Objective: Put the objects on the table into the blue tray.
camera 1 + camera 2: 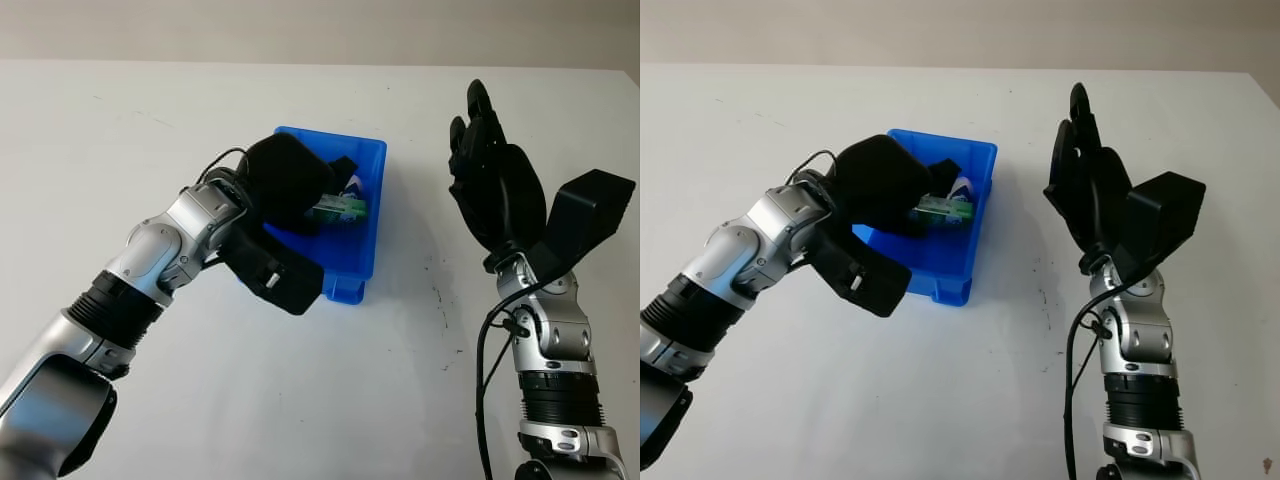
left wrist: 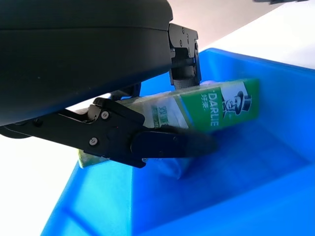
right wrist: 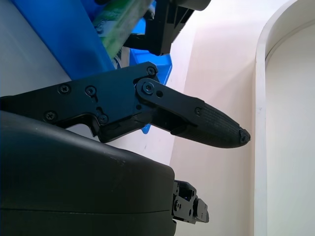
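Left eye view shows, nearest to the robot, the white table, and on its bare part I see no other thing waiting to be picked up. A little farther, the left hand is over the blue tray and grasps a green toothpaste box low inside it, so I judge the task almost finished, with only the letting go left. To the right of the tray, the right hand is raised above the table, released and holding nothing.
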Tool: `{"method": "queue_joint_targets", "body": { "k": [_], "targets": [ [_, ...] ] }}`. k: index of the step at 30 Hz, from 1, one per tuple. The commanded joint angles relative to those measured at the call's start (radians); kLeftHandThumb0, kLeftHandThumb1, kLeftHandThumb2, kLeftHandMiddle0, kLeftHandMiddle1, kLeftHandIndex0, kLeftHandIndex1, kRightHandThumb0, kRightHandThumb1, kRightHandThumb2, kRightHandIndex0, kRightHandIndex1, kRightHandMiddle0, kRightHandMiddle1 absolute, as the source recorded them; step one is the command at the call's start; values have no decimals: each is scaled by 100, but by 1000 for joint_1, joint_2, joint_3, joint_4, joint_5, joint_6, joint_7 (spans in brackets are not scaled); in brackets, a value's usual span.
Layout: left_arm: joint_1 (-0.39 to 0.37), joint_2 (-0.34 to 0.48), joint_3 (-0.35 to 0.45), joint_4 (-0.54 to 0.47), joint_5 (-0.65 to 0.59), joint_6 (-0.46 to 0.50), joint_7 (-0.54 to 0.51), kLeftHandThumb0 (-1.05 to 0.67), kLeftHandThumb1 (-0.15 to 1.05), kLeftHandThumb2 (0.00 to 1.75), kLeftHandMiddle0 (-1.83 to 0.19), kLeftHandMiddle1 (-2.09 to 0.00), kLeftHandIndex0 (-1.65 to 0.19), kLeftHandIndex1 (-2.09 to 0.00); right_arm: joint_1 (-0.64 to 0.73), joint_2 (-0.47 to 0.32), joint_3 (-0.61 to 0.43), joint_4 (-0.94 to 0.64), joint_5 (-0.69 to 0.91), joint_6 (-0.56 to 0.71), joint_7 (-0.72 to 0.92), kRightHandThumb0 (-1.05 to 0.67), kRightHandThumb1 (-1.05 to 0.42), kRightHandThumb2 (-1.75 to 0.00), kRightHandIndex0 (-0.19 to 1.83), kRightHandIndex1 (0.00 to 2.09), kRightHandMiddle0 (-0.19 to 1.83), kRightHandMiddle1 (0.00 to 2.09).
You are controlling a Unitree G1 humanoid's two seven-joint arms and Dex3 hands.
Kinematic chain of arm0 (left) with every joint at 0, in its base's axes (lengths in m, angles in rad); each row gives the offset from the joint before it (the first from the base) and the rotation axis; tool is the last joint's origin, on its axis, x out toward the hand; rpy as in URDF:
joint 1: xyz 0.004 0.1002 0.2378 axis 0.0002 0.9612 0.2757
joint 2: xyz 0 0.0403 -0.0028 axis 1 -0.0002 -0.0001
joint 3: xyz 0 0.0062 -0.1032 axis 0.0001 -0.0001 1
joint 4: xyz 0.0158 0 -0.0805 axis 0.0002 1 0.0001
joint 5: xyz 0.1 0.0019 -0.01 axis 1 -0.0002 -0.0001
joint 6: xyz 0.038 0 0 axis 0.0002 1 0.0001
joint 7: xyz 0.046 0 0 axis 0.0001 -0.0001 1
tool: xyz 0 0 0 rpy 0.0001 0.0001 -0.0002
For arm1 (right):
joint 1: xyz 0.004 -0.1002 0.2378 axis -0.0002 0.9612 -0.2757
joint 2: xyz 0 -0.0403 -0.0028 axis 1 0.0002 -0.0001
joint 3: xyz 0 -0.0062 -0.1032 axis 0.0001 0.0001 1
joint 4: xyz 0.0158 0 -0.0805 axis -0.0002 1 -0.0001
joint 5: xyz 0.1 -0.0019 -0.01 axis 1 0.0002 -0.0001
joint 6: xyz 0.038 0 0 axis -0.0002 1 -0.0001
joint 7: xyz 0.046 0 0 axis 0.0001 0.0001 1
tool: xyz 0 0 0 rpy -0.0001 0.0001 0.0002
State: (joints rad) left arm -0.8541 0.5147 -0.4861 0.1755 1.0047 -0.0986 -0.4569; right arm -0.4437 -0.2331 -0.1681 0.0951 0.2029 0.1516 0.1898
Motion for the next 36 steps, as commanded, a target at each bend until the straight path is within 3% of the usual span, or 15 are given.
{"method": "queue_joint_targets", "body": {
  "k": [1, 2, 3, 6, 9, 14, 18, 20, 23, 27, 30, 36],
  "targets": [
    [22, 11, 1, 1, -11, 5, -28, -79, 105, 63, -27, -51, -6, -47, 4, -6, -2, -15, 0, 6, 3, -69, -105, -79, -19, 0, -19, 0],
    [20, 14, 5, -2, -18, 3, -38, -81, 105, 67, -25, -26, -6, -32, 3, -6, -2, -15, 2, 8, 4, -68, -105, -80, -19, 0, -19, 0],
    [17, 16, 9, -7, -23, 3, -49, -83, 105, 69, -20, -15, -6, -23, 3, -6, -3, -14, 3, 8, 6, -68, -105, -80, -19, 0, -19, 0],
    [8, 24, 28, -21, -48, 1, -70, -86, 105, 72, -2, -2, 1, -8, 2, -6, -3, -12, 1, 7, 8, -68, -105, -81, -19, 0, -19, 0],
    [2, 17, 96, -13, -177, -6, -78, -88, 105, 67, 13, -1, 12, -3, -1, -4, -2, -11, -1, 10, 5, -68, -105, -81, -19, 0, -19, 0],
    [-40, -5, 272, 0, -528, 68, -191, -86, 105, 60, 19, 0, 19, 0, -3, -4, -1, -6, -1, 9, 5, -69, -105, -81, -19, 0, -19, 0],
    [-82, 1, 379, 25, -728, 115, -226, -92, 105, 63, 14, -4, 16, -2, -10, 4, -6, 8, 8, 6, 4, -70, -105, -79, -19, 0, -19, 0],
    [-99, 9, 415, 50, -796, 93, -228, -95, 105, 66, 8, -7, 12, -4, -12, 5, -5, 12, 9, 6, 3, -70, -105, -79, -19, 0, -19, 0],
    [-108, 2, 482, 71, -912, 133, -228, -90, 105, 66, 1, -9, 2, -10, -16, 9, -4, 16, 9, 0, -1, -70, -105, -77, -19, 0, -19, 0],
    [-82, -33, 580, 67, -1040, 199, -148, -82, 105, 65, -22, -18, -18, -22, -20, 17, -5, 30, 11, -19, 0, -70, -105, -77, -19, 0, -19, 0],
    [-39, -89, 646, 37, -1105, 249, -23, -80, 105, 62, -28, -19, -20, -26, -20, 21, -3, 32, 14, -20, 5, -70, -105, -78, -19, 0, -19, 0],
    [79, -127, 702, -43, -1161, 259, 99, -81, 105, 65, 13, -2, 15, -7, -17, 25, 1, 26, 5, -19, -1, -69, -105, -81, -19, 0, -19, 0]
  ]
}}
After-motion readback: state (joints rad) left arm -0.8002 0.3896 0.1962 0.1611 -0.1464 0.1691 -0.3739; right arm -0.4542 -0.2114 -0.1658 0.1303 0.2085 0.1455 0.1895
